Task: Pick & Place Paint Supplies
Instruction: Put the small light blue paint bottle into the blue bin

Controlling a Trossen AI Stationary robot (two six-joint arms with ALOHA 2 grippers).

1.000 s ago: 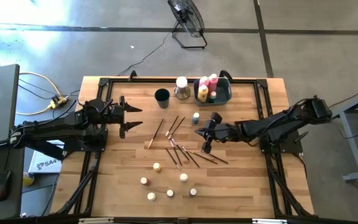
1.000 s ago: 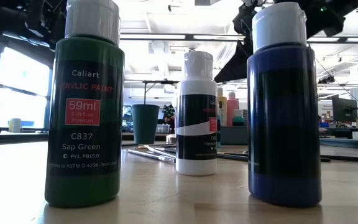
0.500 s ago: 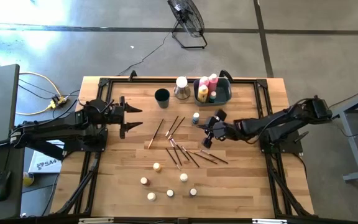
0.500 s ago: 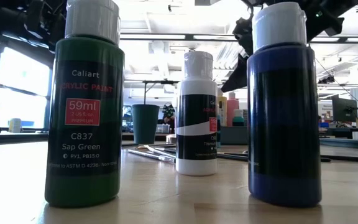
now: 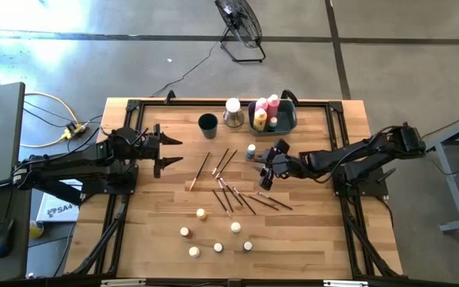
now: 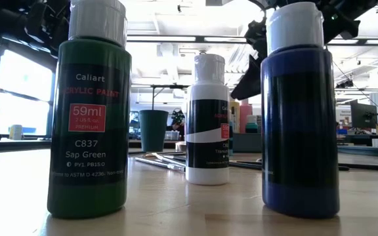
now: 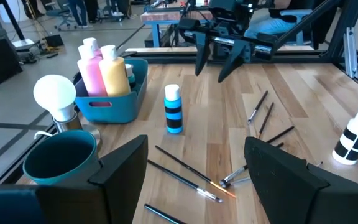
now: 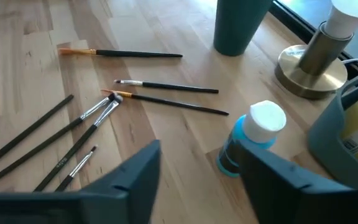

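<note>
My right gripper [image 5: 266, 169]: over the middle of the table, fingers spread apart and holding nothing.
Blue bottle [image 8: 252, 137]: upright with a white cap, just ahead of my right fingers, free of them, on the bare wood.
Bin [image 5: 287, 121]: beyond the blue bottle from my right hand, at the table's far edge, with a pink bottle [image 5: 272, 101] and a yellow bottle [image 5: 260, 119] standing in it.
Brushes [image 5: 233, 194]: scattered on the wood below and beside my right hand, dark handles crossing each other; more lie toward the dark cup [image 5: 207, 123].
Lamp-like piece [image 5: 233, 112]: white top on a metal base, between the cup and the bin.
Small pots [image 5: 201, 214]: several cream-capped ones stand apart from each other, well off from both my hands toward the near edge.
My left gripper [image 5: 168, 151]: waiting at the left side of the table, fingers apart, empty, pointing toward the brushes.
Close-up bottles: a green one [image 6: 90, 110], a white one [image 6: 207, 120] and a dark blue one [image 6: 300, 111] stand upright.
</note>
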